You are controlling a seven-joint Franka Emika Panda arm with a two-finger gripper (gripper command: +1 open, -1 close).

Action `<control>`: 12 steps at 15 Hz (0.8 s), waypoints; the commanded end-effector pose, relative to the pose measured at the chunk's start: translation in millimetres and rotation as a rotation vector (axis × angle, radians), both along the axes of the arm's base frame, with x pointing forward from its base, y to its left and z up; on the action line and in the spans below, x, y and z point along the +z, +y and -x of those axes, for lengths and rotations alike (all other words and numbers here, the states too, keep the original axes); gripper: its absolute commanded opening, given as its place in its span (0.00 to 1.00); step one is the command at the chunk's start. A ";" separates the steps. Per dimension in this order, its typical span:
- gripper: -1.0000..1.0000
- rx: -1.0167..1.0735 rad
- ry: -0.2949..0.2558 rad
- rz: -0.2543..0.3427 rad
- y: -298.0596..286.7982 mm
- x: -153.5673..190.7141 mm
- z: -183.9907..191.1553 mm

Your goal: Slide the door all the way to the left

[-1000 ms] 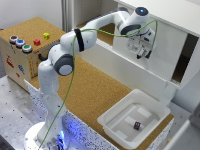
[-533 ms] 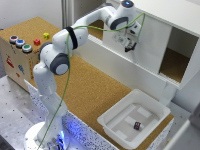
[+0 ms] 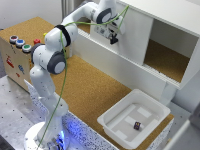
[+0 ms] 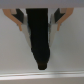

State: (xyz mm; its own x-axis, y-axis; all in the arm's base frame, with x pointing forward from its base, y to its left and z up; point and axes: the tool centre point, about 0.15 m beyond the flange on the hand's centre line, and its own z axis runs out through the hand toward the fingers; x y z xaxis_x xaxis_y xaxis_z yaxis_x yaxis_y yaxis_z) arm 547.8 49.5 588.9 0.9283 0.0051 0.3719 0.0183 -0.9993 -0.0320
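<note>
The door (image 3: 134,44) is a flat white panel covering the part of the white cabinet (image 3: 165,11) front that lies toward the exterior view's left. The opening on the exterior view's right shows the cork floor inside (image 3: 167,60). My gripper (image 3: 114,39) is at the door's face near its upper left part, with its dark fingers part open. In the wrist view the black fingertips are apart against the white door (image 4: 17,55). I cannot tell whether they hold a handle.
A shallow white plastic tray (image 3: 111,120) sits at the front right with a small dark object (image 3: 137,125) in it. A wooden box with coloured buttons (image 3: 15,55) stands at the exterior view's left. A cork mat (image 3: 90,85) covers the table.
My gripper has moved toward the exterior view's left along the cabinet front. The door has slid left with it, and the opening on the right has grown wider.
</note>
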 end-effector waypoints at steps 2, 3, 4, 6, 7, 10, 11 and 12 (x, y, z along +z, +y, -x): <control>0.00 -0.031 -0.001 0.088 97.2 -1.7 -25.8; 0.00 -0.026 -0.005 0.086 106.2 0.2 -25.2; 0.00 -0.018 -0.007 0.084 114.3 2.7 -25.4; 0.00 -0.009 -0.012 0.086 126.2 5.9 -21.8; 0.00 -0.028 -0.023 0.091 130.1 8.2 -18.3; 1.00 -0.102 -0.080 0.127 133.2 11.1 2.9; 1.00 -0.112 -0.091 0.121 132.6 11.1 12.0; 1.00 -0.119 -0.093 0.116 131.7 11.1 20.1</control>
State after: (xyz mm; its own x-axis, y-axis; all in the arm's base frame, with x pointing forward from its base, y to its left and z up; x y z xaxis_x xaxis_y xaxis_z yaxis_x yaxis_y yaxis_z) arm 547.3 159.5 591.0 0.9037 -0.0123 0.4279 -0.0053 -0.9998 -0.0175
